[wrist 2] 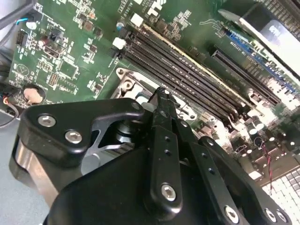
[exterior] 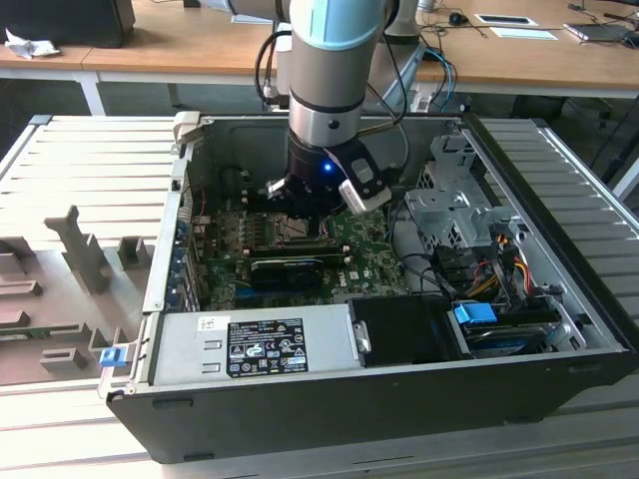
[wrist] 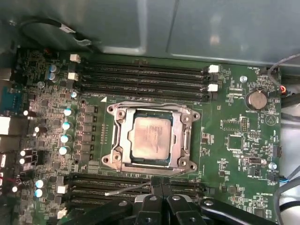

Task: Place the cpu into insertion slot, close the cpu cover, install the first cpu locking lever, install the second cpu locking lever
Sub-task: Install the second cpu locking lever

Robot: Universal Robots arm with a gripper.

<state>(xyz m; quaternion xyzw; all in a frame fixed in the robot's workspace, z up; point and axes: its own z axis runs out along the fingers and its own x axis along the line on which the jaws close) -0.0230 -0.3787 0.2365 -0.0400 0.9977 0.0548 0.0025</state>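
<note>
One cpu sits in the slot, cover down to pin it; beside the slot, the gripper hangs pinched together, empty.

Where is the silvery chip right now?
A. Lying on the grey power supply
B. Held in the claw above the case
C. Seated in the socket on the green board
C: in the first wrist view the chip lies flat inside the socket, framed by the metal cover.
</note>
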